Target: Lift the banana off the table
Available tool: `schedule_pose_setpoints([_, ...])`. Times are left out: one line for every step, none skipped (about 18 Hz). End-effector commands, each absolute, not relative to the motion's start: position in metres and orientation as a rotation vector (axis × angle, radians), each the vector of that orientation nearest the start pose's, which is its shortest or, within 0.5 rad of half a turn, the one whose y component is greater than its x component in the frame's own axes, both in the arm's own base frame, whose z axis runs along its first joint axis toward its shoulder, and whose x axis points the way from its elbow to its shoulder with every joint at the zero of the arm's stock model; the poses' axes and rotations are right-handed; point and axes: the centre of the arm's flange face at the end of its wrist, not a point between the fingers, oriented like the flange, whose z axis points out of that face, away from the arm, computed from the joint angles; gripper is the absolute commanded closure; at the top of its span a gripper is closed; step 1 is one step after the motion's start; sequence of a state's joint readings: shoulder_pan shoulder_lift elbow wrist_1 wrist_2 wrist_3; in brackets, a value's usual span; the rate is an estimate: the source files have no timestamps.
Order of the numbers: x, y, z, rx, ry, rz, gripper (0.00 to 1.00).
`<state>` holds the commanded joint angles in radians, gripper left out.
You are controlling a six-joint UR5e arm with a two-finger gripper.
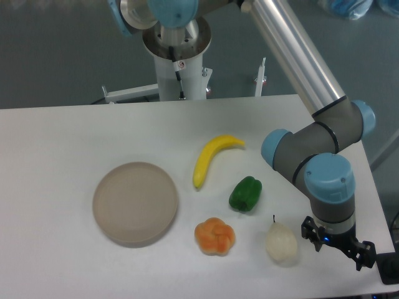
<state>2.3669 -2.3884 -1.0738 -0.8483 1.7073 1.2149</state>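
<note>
Still to do: reach the banana (211,159). Not picked up yet; lying flat on the white table (56,137).

Landmark for places: the round beige plate (135,202).

- Banana: just to the right of the plate and a bit farther back, apart from it, touching nothing else.
- Green pepper (245,194): right of the plate, past the banana's low end, close to it but not touching.
- Orange knobbly fruit (214,236): right of the plate, nearer the front edge.
- Pale pear (280,243) with a thin dark stem: far right of the plate, at the front.
- Gripper (340,246): farther right than the pear, low over the table, well away from the banana. Holding nothing. Only 2 dark bits showing under the blue wrist, spread apart, so wide open.

Which way the banana points: long line slanted, 1 tip low and close to the plate, the other tip up and away, toward the back right. Bent at the far end, so the curve bulges toward the back left. Near half looks almost straight.

How to do it well, as a best guess:
- Lift up first, then travel over the pear and pepper, not through them.
- Stop above the middle of the banana.
- Turn the wrist so the 2 fingers sit on either side of the long line, squeezing across the thin way.
- Stay open wide while going down.
- Go down slow, close softly; smooth skin likely slippery.
- Keep clear of the pepper on the way down.
</note>
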Motion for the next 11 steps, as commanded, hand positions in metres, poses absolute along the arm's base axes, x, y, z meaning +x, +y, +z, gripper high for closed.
schedule_pose_setpoints([-0.497,0.654,0.277,-2.922,0.576,0.622,0.00])
schedule_pose_setpoints([-0.496,0.653,0.275,-2.926,0.559,0.616,0.00])
schedule_pose_setpoints([-0.496,0.653,0.278,-2.923,0.560,0.621,0.00])
schedule_pose_setpoints([-0.496,0.652,0.281,-2.922,0.555,0.622,0.00])
schedule_pose_setpoints([-0.494,0.650,0.282,-2.925,0.555,0.620,0.00])
schedule_pose_setpoints([-0.492,0.648,0.286,-2.927,0.549,0.626,0.00])
schedule_pose_setpoints([-0.490,0.646,0.290,-2.928,0.546,0.629,0.00])
schedule_pose_setpoints([-0.489,0.641,0.299,-2.927,0.540,0.626,0.00])
schedule_pose_setpoints([-0.485,0.636,0.305,-2.931,0.539,0.625,0.00])
schedule_pose_setpoints([-0.479,0.628,0.310,-2.938,0.539,0.613,0.00])
schedule_pose_setpoints([-0.474,0.618,0.318,-2.944,0.539,0.602,0.00])
